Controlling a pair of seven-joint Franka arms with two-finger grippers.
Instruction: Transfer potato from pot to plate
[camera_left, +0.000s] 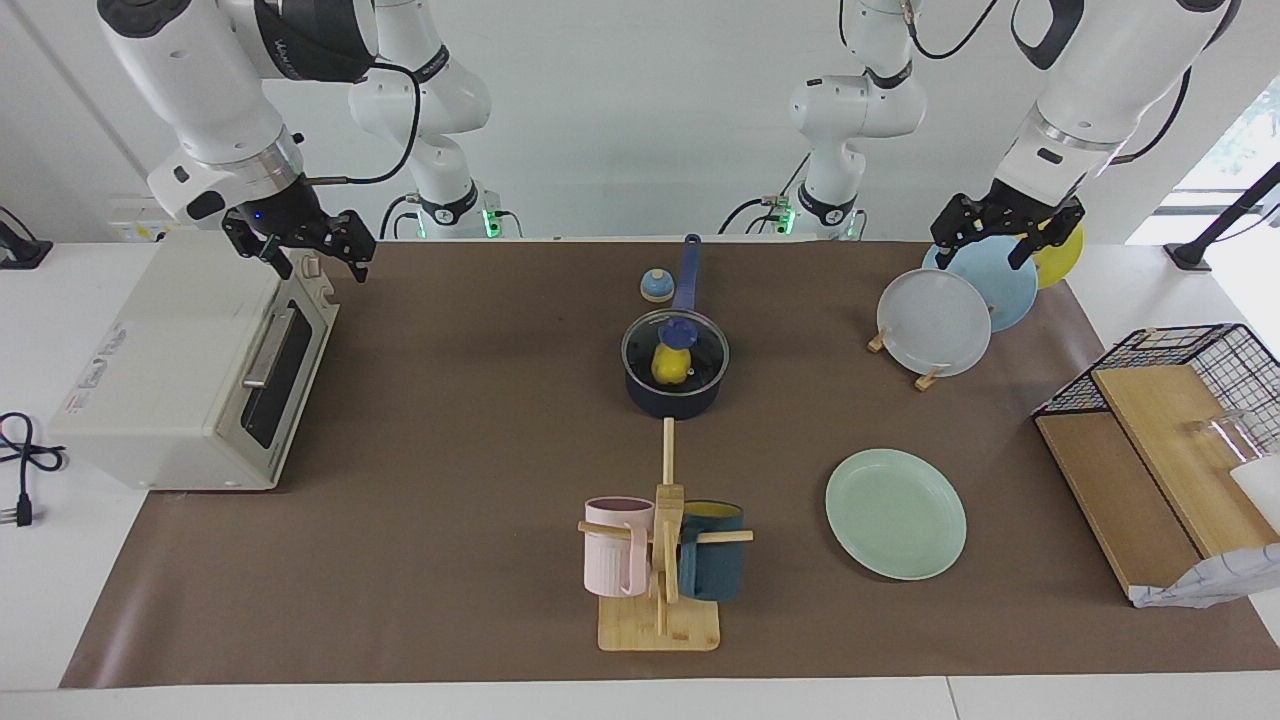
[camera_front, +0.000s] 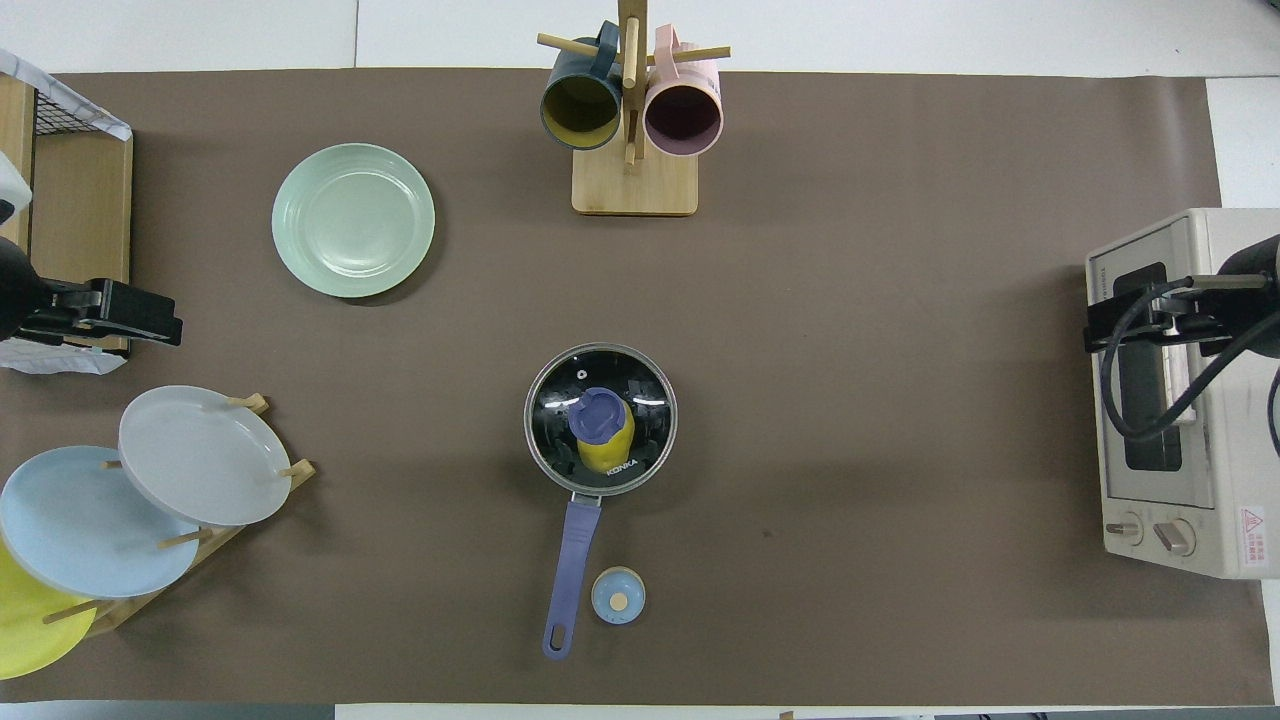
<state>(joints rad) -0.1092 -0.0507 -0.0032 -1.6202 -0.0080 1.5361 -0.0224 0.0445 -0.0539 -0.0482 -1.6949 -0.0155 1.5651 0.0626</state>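
Note:
The dark navy pot (camera_left: 676, 398) stands mid-table, its long blue handle (camera_left: 687, 270) pointing toward the robots. A glass lid (camera_left: 703, 345) with a blue knob covers it. The yellow potato (camera_left: 668, 366) shows through the lid, inside the pot, and in the overhead view too (camera_front: 606, 456). The mint-green plate (camera_left: 895, 512) lies empty, farther from the robots than the pot, toward the left arm's end; it also shows in the overhead view (camera_front: 353, 220). My left gripper (camera_left: 985, 248) is open, up over the table. My right gripper (camera_left: 318, 260) is open, up over the toaster oven.
A plate rack (camera_left: 930, 378) holds a grey-white plate (camera_left: 935, 322), a light blue one and a yellow one. A toaster oven (camera_left: 180, 380) stands at the right arm's end. A mug tree (camera_left: 665, 560) with pink and teal mugs stands farther out than the pot. A small blue round object (camera_left: 656, 285) lies beside the handle. A wire basket (camera_left: 1190, 360) with boards sits at the left arm's end.

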